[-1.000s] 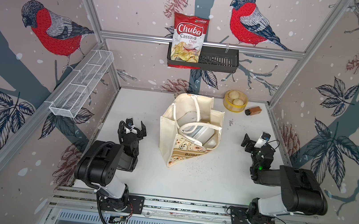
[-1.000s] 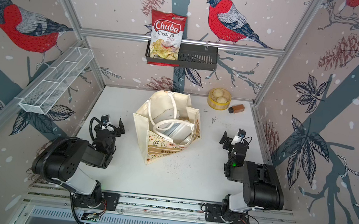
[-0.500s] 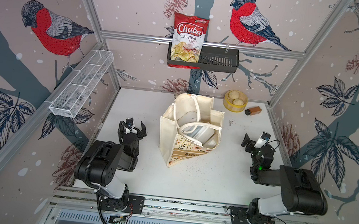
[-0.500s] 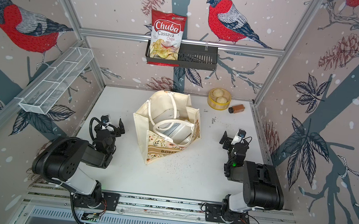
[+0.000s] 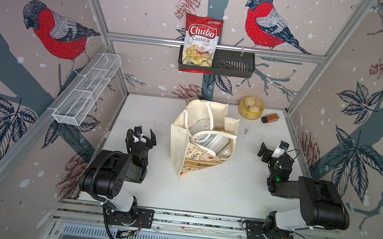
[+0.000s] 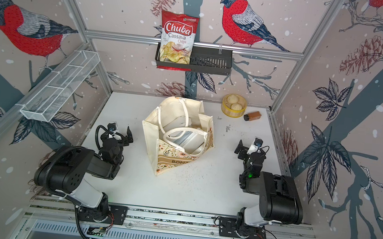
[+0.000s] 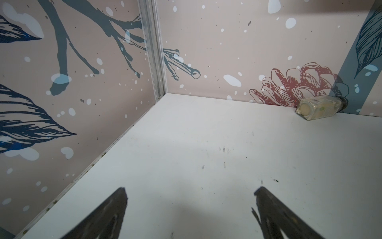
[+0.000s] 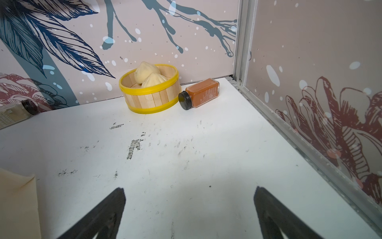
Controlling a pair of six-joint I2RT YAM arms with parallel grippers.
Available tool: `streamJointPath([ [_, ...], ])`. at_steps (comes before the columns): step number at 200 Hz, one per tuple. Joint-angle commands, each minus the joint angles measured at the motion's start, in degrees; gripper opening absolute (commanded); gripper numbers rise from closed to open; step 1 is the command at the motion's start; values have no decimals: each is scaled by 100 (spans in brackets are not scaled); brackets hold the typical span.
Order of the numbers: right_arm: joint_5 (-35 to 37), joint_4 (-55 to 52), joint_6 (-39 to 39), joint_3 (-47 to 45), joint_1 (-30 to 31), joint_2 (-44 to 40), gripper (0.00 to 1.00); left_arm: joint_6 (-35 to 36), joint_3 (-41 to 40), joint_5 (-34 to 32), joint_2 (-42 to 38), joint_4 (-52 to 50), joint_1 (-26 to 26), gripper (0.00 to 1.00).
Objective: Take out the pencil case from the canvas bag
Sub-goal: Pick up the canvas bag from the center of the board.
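The canvas bag (image 5: 184,139) (image 6: 151,135) stands mid-table in both top views, mouth open, with the floral side and tan lettered band (image 5: 205,164) toward the front. A loop handle (image 5: 211,133) lies across pale grey rounded contents (image 5: 216,143); I cannot tell which of them is the pencil case. My left gripper (image 5: 142,137) (image 7: 191,190) rests open to the bag's left, empty, over bare table. My right gripper (image 5: 272,152) (image 8: 189,190) rests open to the bag's right, also empty. A cream corner of the bag (image 8: 18,204) shows in the right wrist view.
At the back right stand a yellow-rimmed wooden steamer (image 5: 251,107) (image 8: 148,91) with two buns and a lying brown spice jar (image 5: 270,118) (image 8: 199,96). A clear bottle (image 7: 318,107) lies at the back wall. A chips bag (image 5: 201,42) sits in a black wall basket (image 5: 232,64). A white wire shelf (image 5: 87,90) hangs on the left wall.
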Motion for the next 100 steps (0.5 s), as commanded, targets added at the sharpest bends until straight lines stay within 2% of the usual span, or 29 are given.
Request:
streamJointPath([
  [1, 204, 300, 150, -14, -6, -18, 99, -12, 23, 56, -22, 128, 16, 97],
  [67, 386, 165, 95, 63, 64, -121, 100, 3, 4, 78, -32, 168, 16, 96],
  [81, 517, -634, 85, 326, 135, -455, 100, 117, 38, 188, -285, -56, -26, 93],
  [100, 962, -2094, 125, 991, 337, -880, 100, 160, 519, 151, -1151, -1612, -89, 90],
])
